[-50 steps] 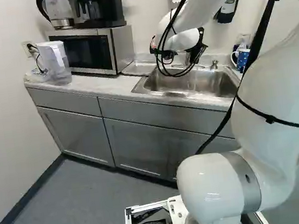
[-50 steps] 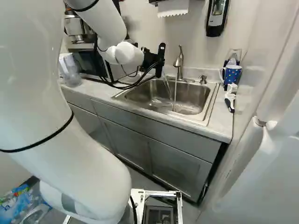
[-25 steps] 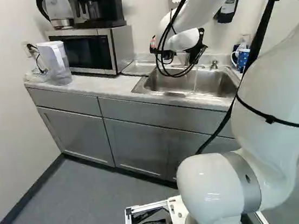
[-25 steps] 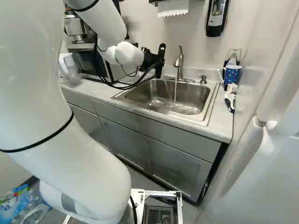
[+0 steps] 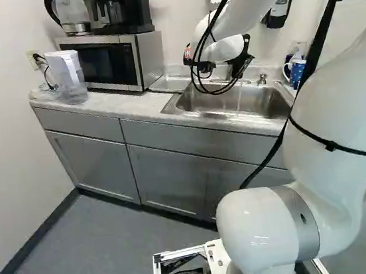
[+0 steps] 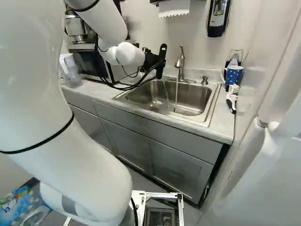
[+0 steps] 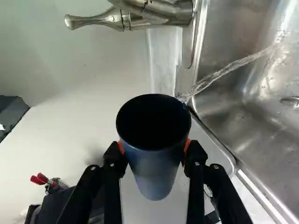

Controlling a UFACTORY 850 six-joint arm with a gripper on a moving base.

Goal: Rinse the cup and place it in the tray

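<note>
Where the base stands closest, a metal frame [image 6: 181, 207] juts out in both base views, and from the lowest joint the white arm [image 5: 330, 139] rises and reaches forward over the counter [image 6: 222, 125]. A bundle of plastic bottles [image 6: 14, 207] lies on the floor at the left foot of the right base view; the print on its coloured wrap is too blurred to read. Beyond are grey cabinets [image 5: 175, 178] and, set into the counter, the steel sink [image 6: 195, 96].

Close to the sink's left rim, the tool [image 6: 160, 63] grips the dark blue cup [image 7: 156, 170] from two sides, orange pads touching it. Only the wrist view shows the cup clearly, with water [image 7: 233, 64] running between its rim and the sink basin. The right base view shows two thin streams there, one falling from the tap [image 6: 179, 62], one below the tool.

Left of the sink, the left base view shows the flat tray [image 5: 170, 83], then the microwave [image 5: 100, 61] with a coffee maker [image 5: 120, 9] and kettle [image 5: 73, 13] on top, and a pitcher [image 5: 67, 77] beside it. The right base view alone gives the brush [image 6: 232, 100], just beside the dotted mug [image 6: 234, 74], and a paper towel [image 6: 174, 7] against the wall.
</note>
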